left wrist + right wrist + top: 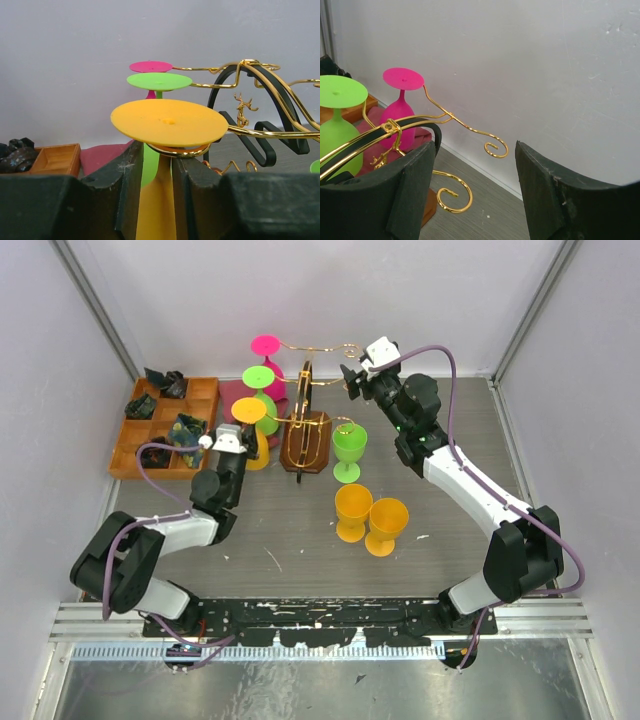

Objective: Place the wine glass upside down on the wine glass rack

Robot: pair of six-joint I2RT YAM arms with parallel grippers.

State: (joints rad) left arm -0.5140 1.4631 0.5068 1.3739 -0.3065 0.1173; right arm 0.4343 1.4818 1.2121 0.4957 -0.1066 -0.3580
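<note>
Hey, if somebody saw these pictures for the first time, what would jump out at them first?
The gold wire rack at the back middle of the table, with a pink goblet, a green goblet and an orange goblet hanging upside down along its left side. The left end effector is open around that orange goblet's stem, and the right end effector gapes open by the rack's right curls.
</note>
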